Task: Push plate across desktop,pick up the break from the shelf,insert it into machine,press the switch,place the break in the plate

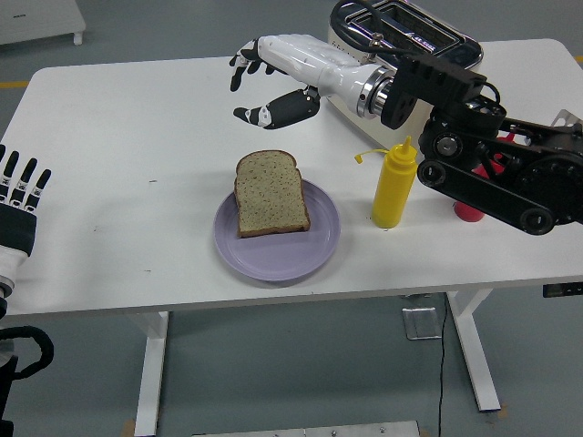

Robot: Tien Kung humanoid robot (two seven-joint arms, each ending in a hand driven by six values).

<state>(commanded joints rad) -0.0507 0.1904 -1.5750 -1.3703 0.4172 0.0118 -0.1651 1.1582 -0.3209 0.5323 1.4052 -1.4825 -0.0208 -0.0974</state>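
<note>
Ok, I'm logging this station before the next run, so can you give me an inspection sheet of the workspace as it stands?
Surface: white table, bare parts look clean.
Job's things: bread slice lies flat on the purple plate; toaster at the far edge.
Clutter: yellow squeeze bottle right of the plate; a red object and wire rack partly hidden behind the arm.
Hands: right hand open above the table, holding nothing; left hand open at the left edge.
Cables: black cord under the table.
Surroundings: grey floor.
</note>
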